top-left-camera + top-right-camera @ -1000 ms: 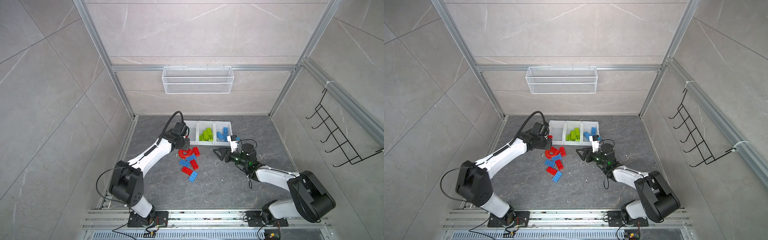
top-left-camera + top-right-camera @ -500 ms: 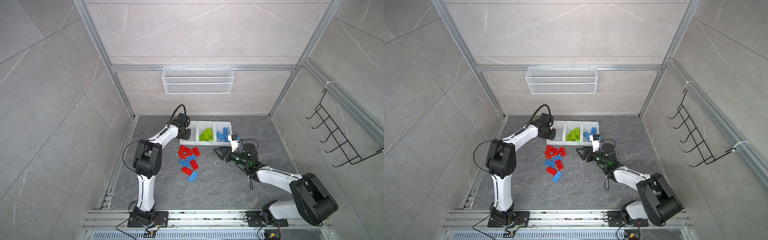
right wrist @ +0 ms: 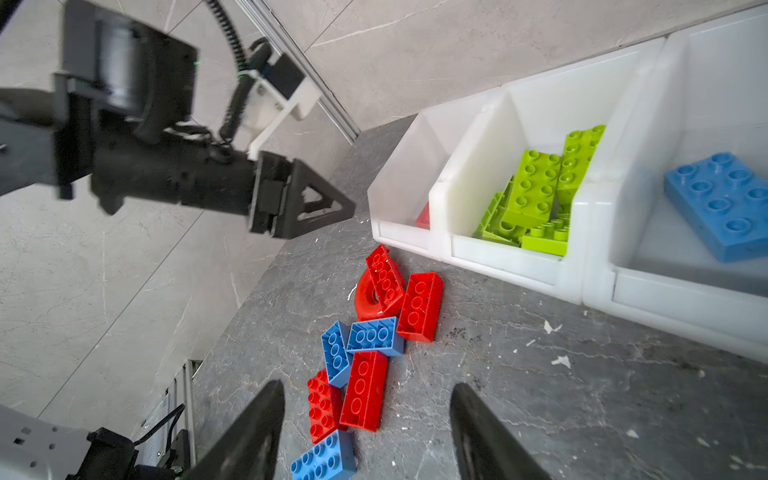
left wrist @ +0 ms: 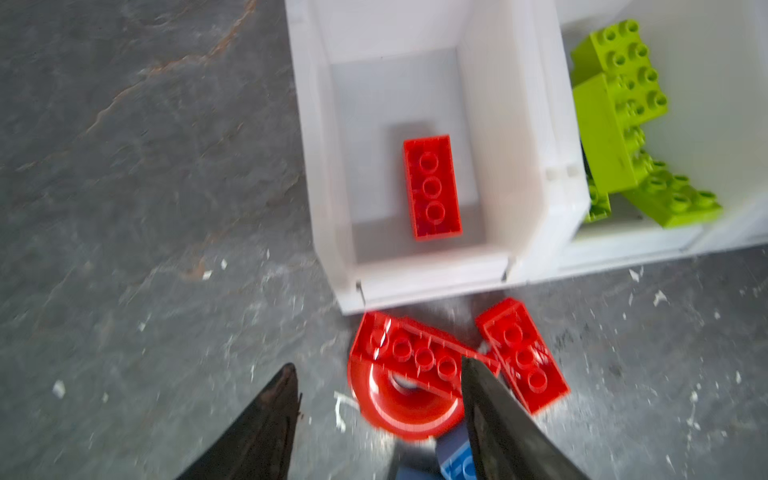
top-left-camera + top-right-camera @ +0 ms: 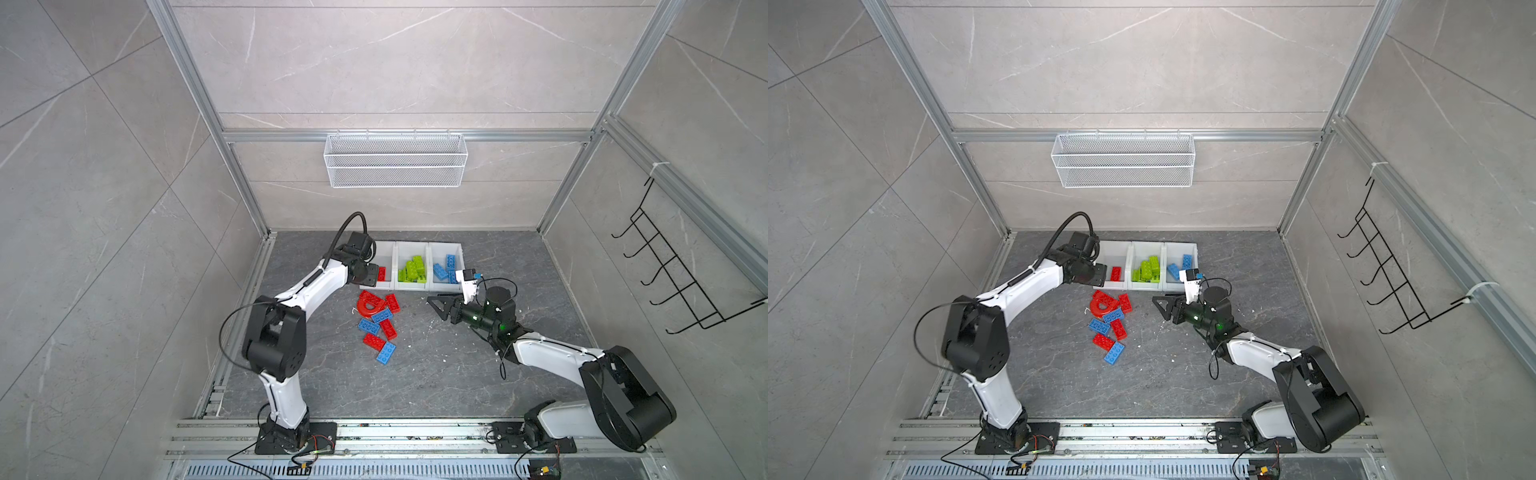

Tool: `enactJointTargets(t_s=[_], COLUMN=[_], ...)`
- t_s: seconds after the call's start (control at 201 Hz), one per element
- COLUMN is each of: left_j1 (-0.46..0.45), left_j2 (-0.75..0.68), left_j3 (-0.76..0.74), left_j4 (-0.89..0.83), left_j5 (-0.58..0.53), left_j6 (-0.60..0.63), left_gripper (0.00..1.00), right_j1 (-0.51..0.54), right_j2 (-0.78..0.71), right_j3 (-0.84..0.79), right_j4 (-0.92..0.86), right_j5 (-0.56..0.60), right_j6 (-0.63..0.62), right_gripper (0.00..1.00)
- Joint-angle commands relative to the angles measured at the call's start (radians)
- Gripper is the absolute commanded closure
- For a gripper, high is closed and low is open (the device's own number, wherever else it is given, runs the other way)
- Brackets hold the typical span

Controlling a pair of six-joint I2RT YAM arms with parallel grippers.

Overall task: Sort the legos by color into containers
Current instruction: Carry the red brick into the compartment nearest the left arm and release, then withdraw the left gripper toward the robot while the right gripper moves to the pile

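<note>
Since a second ago your left gripper (image 4: 378,365) has moved from the pile (image 5: 376,324) to the leftmost container (image 4: 324,166) and released; jaws apart, empty. Left wrist view shows the red lego (image 4: 432,187) flat inside it; right wrist view shows only a corner. Right gripper (image 3: 366,387): open, empty.

A second ago the left gripper (image 4: 378,365) was clamped shut. Now its jaws stand apart with nothing between them. A red brick (image 4: 432,187) lies flat on the floor of the left bin (image 4: 318,166), hollow side up, where none showed before. In both top views the gripper has shifted a little toward 12 o'clock, to that bin's front corner. The left arm's elbow (image 5: 272,336) has drawn in from about 8 o'clock of the pile (image 5: 378,324) to about 9 o'clock.
</note>
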Motion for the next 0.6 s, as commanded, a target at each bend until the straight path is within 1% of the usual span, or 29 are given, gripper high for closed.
enactJointTargets(t_s=[0.0, 0.109, 0.204, 0.264, 0.348, 0.468, 0.547, 0.592], left_j1=[-0.099, -0.160, -0.180, -0.180, -0.181, -0.190, -0.225, -0.254], left_j2=[-0.197, -0.372, -0.526, -0.620, -0.727, -0.786, -0.790, -0.786], left_j3=[-0.162, -0.382, -0.542, -0.616, -0.676, -0.750, -0.785, -0.802], left_j4=[0.006, 0.027, 0.064, 0.086, 0.090, 0.115, 0.116, 0.119], left_j5=[-0.023, -0.009, -0.012, -0.012, 0.001, 0.110, 0.096, 0.067], left_j6=[-0.074, -0.165, -0.248, -0.276, -0.269, -0.281, -0.293, -0.301], left_gripper=[0.32, 0.30, 0.29, 0.28, 0.25, 0.23, 0.23, 0.23], right_j1=[0.000, 0.000, 0.000, 0.000, 0.006, 0.007, 0.009, 0.009], right_j2=[-0.035, -0.053, -0.066, -0.071, -0.072, -0.075, -0.075, -0.075], right_j3=[0.000, -0.006, 0.001, 0.022, 0.052, 0.064, 0.069, 0.070], right_j4=[0.005, 0.004, -0.041, -0.113, -0.189, -0.231, -0.245, -0.246], right_j5=[0.007, 0.018, 0.053, 0.074, 0.092, 0.116, 0.120, 0.119], right_j6=[-0.016, -0.016, -0.017, -0.028, -0.052, -0.066, -0.069, -0.069], right_gripper=[0.34, 0.34, 0.34, 0.34, 0.34, 0.33, 0.33, 0.33])
